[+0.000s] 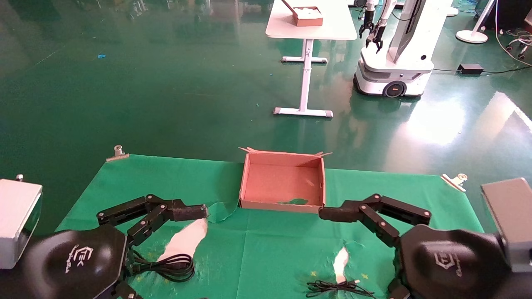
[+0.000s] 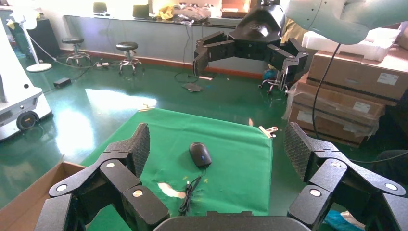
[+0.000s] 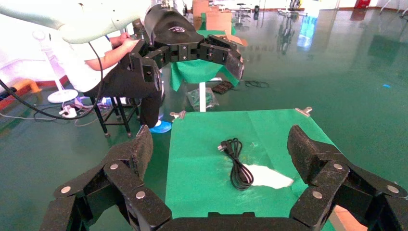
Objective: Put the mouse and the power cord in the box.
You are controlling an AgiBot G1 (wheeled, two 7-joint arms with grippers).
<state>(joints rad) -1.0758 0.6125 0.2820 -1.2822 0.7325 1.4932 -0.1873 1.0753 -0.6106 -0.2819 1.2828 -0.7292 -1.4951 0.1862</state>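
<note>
The reddish-brown box (image 1: 282, 203) stands empty at the middle of the green-covered table; a corner of the box (image 2: 26, 204) also shows in the left wrist view. In that view the black mouse (image 2: 200, 154) lies on the cloth, its thin cable (image 2: 190, 192) bunched beside it. In the head view only that cable (image 1: 336, 287) shows, by my right arm. The coiled power cord (image 3: 236, 161) lies flat near my left arm, where the cord (image 1: 168, 265) is seen from the head. My left gripper (image 1: 195, 212) (image 2: 219, 149) and right gripper (image 1: 330, 214) (image 3: 219, 149) hover open and empty on either side of the box.
White torn patches (image 1: 185, 241) mark the cloth. Metal clips (image 1: 117, 152) hold its far corners. Beyond the table are a green floor, a white table (image 1: 311, 25) with a small box, and another robot (image 1: 395, 62). Stacked cartons (image 2: 346, 96) stand off to the side.
</note>
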